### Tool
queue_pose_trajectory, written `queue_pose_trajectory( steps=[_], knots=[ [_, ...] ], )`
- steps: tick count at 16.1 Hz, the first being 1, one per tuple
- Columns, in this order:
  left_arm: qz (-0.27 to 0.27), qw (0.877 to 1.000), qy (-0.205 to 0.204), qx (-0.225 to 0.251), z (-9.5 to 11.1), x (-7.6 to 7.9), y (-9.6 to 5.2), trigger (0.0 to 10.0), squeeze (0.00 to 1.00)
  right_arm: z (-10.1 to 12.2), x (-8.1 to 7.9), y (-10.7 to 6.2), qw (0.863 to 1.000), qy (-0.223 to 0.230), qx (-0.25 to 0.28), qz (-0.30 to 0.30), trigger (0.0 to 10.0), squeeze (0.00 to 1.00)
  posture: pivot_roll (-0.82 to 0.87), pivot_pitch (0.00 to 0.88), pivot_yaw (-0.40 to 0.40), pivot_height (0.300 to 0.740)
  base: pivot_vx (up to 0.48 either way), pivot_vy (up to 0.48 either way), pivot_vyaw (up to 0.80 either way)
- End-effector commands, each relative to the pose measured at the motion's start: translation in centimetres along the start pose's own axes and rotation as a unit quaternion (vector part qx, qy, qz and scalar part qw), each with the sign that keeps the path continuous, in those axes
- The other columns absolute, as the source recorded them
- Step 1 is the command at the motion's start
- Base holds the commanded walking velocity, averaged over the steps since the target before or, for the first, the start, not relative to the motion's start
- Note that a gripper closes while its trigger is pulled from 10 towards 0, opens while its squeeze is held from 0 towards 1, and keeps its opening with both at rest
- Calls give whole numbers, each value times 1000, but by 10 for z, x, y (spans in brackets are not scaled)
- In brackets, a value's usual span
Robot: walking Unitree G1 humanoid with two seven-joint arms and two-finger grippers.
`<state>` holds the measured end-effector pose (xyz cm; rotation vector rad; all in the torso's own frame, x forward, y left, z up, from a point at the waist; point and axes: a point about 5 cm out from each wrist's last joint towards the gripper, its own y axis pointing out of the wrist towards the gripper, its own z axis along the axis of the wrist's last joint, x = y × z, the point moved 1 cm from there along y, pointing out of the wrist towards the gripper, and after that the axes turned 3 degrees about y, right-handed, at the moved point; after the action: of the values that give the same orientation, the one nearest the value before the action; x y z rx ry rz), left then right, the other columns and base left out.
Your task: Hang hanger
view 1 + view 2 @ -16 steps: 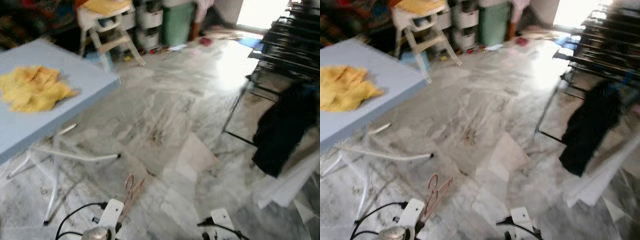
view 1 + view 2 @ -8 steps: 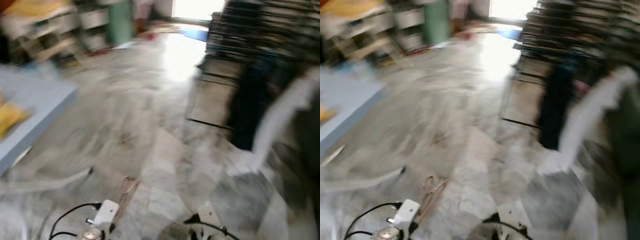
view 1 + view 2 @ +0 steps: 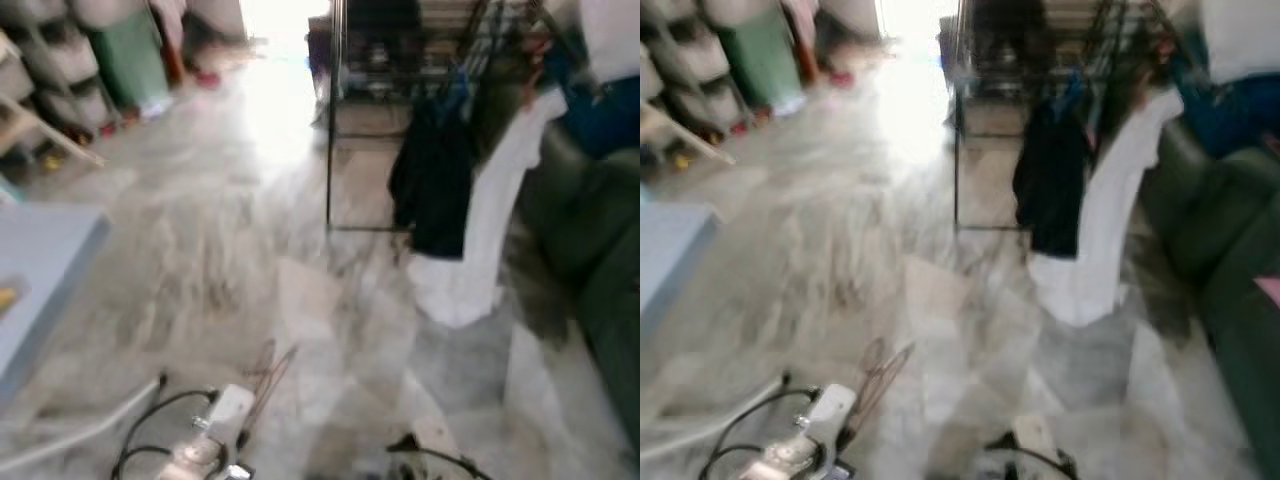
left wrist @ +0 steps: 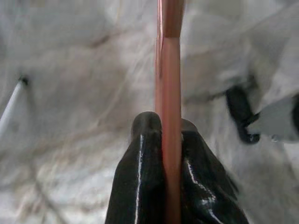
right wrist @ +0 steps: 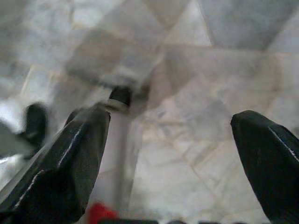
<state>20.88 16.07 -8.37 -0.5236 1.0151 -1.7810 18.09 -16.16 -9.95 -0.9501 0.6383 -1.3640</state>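
Carrying the hanger (image 4: pixel 169 93) pinched tight in the left gripper (image 4: pixel 169 135) at 7 o'clock, right gripper (image 5: pixel 170 163) spread wide and idle; I'd head for the rack (image 3: pixel 400 60) at 1 o'clock, hook up, grip firm.

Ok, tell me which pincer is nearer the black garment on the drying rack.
Right, by a judgement call. The right pincer, open, hangs low over the floor, on the side of the black garment. The left pincer grips the pink hanger, farther left.
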Motion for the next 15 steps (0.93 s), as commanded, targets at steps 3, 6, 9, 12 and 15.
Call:
queue_pose_trajectory(
  steps=[3, 6, 9, 12, 15],
  knots=[
    [8, 1000, 1, -15, -11, -8, -3, 10000, 0, 4, -11, 0, 1000, -3, 4, 18, 10000, 0, -63, 73, 26, 740, 0, 0, 0],
    [8, 1000, 5, -17, -12, -9, -4, 10000, 0, 4, -12, 0, 1000, -10, 4, 20, 10000, 0, -61, 82, 26, 740, 0, 0, 0],
    [8, 1000, 8, -19, -13, -10, -4, 10000, 0, 4, -12, 0, 1000, -14, 4, 20, 10000, 0, -63, 85, 27, 740, 0, 0, 0],
    [8, 1000, 14, -20, -13, -12, -5, 10000, 0, 4, -14, 0, 1000, -21, 3, 20, 10000, 0, -67, 89, 33, 740, 0, 0, 0],
    [7, 1000, 17, -20, -14, -13, -5, 10000, 0, 5, -15, 0, 999, -26, 4, 20, 10000, 0, -70, 90, 38, 740, 0, 0, 0]
  ],
)
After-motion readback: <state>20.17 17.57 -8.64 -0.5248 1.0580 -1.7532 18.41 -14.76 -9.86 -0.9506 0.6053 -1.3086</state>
